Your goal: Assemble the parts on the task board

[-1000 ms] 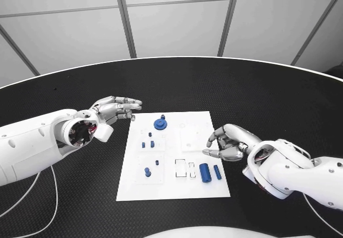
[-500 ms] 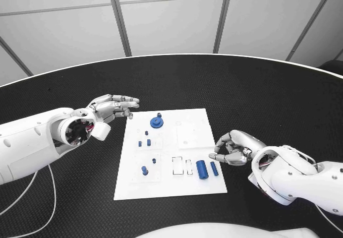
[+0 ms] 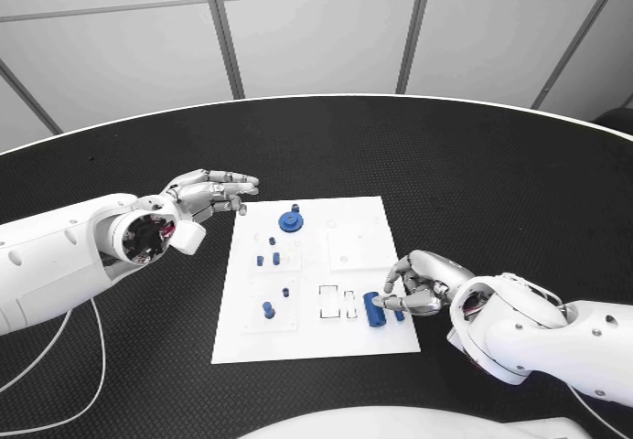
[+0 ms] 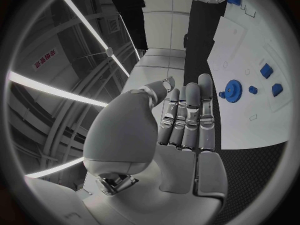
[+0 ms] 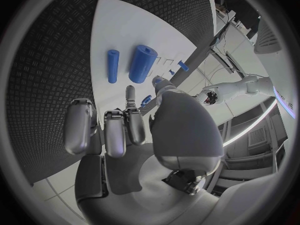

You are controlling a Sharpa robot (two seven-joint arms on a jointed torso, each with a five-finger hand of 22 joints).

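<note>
A black table [image 3: 435,155] carries the white task board [image 3: 356,229], which lies between the robot's two hands. The left hand [image 3: 205,197] hovers above the table just off the board's far left corner, fingers extended and held apart, holding nothing (its wrist camera shows the straightened fingers [image 4: 187,115] side by side, with the board beyond them). The right hand [image 3: 420,285] sits at the board's right edge, fingers curled over two blue cylinders; whether it is gripping either one cannot be told, though the right wrist camera shows both lying on the board ahead of the fingertips. The thick cylinder [image 5: 142,63] and the thin cylinder [image 5: 112,65] lie side by side. A blue gear [image 3: 290,222] stands nearest the left hand's fingertips. Small blue pegs [image 3: 268,259] sit further from that hand, along the board's left half.
</note>
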